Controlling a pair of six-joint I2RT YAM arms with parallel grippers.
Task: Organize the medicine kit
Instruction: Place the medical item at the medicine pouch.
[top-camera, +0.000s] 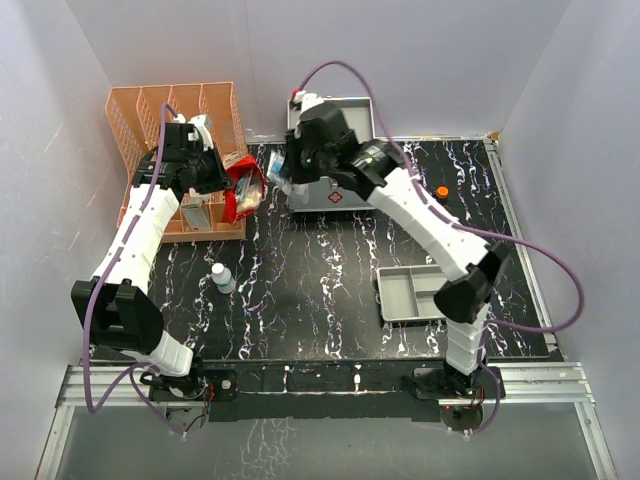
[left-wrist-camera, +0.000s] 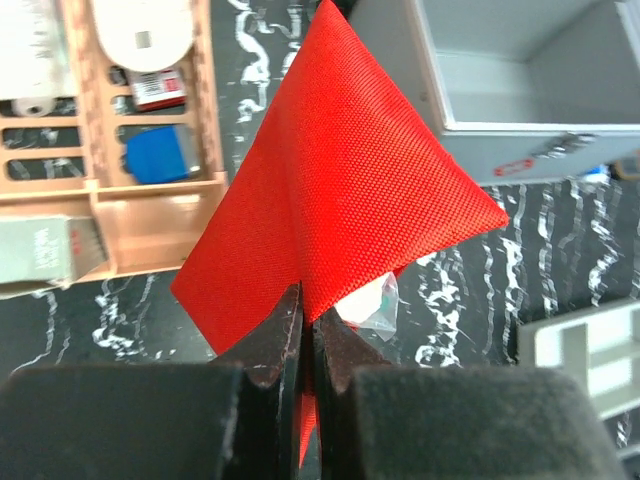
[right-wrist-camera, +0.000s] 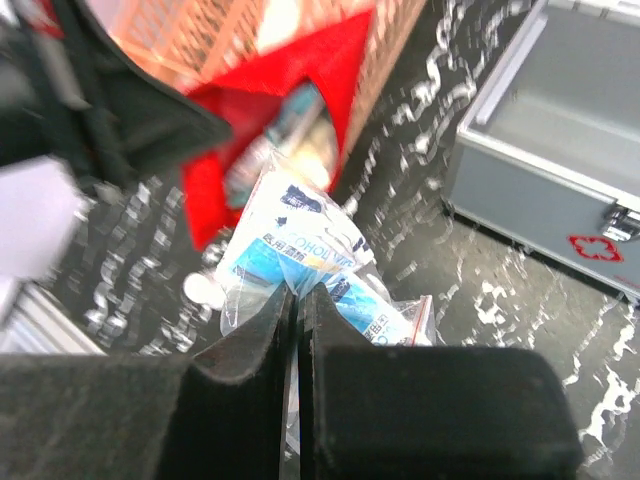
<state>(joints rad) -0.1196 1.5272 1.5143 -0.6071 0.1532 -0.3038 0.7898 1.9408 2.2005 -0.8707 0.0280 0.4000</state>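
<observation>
From overhead: left gripper and right gripper nearly meet; medicine kit, lid open, just beyond the right jaws.

Left wrist: jaws clamped on a fold of the red pouch hanging ahead, probably held up so its contents can be reached; peach organizer basket ahead-left.

Right wrist: jaws pinched on a clear packet, pouch mouth just ahead, kit ahead-right, presumably its destination. Packet print partly reads "OHOU"; red cross emblem on kit front.
</observation>
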